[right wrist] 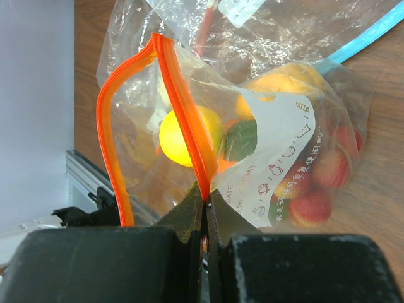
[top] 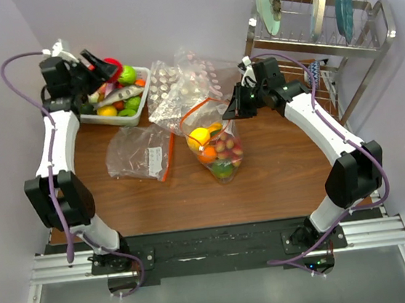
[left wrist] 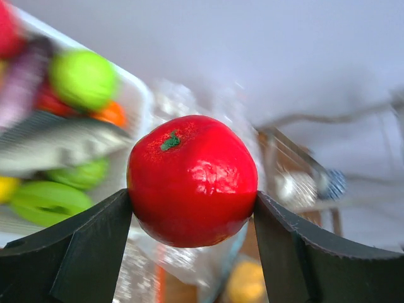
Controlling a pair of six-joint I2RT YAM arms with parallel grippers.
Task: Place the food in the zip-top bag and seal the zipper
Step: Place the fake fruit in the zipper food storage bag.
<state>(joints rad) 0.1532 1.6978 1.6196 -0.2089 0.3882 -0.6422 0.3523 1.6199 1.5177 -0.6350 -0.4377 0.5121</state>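
My left gripper (left wrist: 192,208) is shut on a glossy red tomato (left wrist: 191,178) and holds it above the white bin (top: 142,92) at the back left; the tomato shows as a red spot in the top view (top: 112,65). My right gripper (right wrist: 205,202) is shut on the orange-red zipper (right wrist: 183,107) of the zip-top bag (right wrist: 284,145) and holds its mouth open and raised. In the bag lie a yellow lemon (right wrist: 177,139), an orange, a green lime and red grapes (right wrist: 315,189). In the top view the bag (top: 215,150) stands at the table's middle.
The white bin holds more toy food, among it a green fruit (top: 127,74). A second clear bag (top: 140,153) lies flat to the left of the held bag. More bags (top: 180,81), one with a teal strip, lie behind. A dish rack (top: 320,28) stands at the back right.
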